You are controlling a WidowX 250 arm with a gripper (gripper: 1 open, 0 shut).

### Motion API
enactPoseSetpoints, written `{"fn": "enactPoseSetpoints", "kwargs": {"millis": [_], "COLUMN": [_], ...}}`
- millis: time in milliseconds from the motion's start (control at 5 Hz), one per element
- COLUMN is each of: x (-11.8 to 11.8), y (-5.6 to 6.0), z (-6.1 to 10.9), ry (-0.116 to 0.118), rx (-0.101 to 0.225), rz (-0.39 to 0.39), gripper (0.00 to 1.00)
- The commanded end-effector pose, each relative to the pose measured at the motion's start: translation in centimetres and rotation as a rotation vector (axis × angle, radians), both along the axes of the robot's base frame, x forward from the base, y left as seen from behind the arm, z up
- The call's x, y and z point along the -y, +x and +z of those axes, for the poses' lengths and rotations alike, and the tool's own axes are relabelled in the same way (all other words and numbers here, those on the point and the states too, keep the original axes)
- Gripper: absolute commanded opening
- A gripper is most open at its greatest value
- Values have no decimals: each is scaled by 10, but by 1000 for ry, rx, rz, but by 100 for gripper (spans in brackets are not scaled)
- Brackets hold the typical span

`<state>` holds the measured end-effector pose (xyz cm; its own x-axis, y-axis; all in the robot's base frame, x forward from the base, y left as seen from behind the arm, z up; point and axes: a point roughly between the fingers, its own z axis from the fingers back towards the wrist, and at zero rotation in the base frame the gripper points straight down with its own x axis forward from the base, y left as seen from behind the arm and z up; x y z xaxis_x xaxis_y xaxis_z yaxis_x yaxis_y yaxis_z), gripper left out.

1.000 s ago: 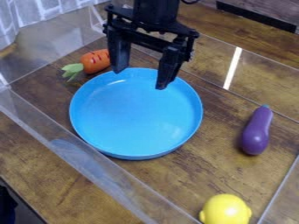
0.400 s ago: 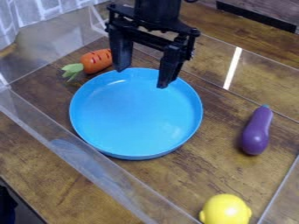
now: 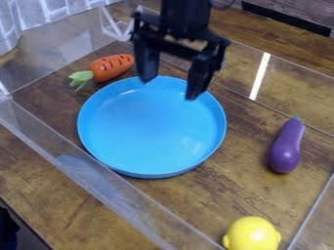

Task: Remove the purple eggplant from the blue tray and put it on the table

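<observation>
Purple eggplant (image 3: pixel 286 146) lying on the brown table (image 3: pixel 248 186), right of the blue tray (image 3: pixel 152 127), apart from it! Black gripper (image 3: pixel 173 81) over the tray's far part, fingers spread wide, nothing between them; orange carrot (image 3: pixel 104 69) far left, yellow lemon (image 3: pixel 252 235) near right.

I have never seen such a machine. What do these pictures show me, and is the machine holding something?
All come from one camera, looking down at a table. The dark machine at the top is a robot arm's gripper; its two fingers stand apart over the far part of a round blue tray. I see nothing held between them. The purple eggplant lies on the table, right of the tray in the picture. An orange carrot lies beyond the tray's left side, and a yellow lemon near the bottom edge.
</observation>
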<state>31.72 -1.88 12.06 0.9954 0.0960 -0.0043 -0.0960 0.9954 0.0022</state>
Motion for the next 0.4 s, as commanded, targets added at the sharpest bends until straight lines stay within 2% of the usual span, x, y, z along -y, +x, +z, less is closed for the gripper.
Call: {"fn": "enactPoseSetpoints", "kwargs": {"millis": [0, 200], "x": [0, 7], "y": [13, 14], "z": [34, 39], "ry": [-12, -39], "rx": [110, 141], "rz": [49, 91], "gripper": [100, 100]}}
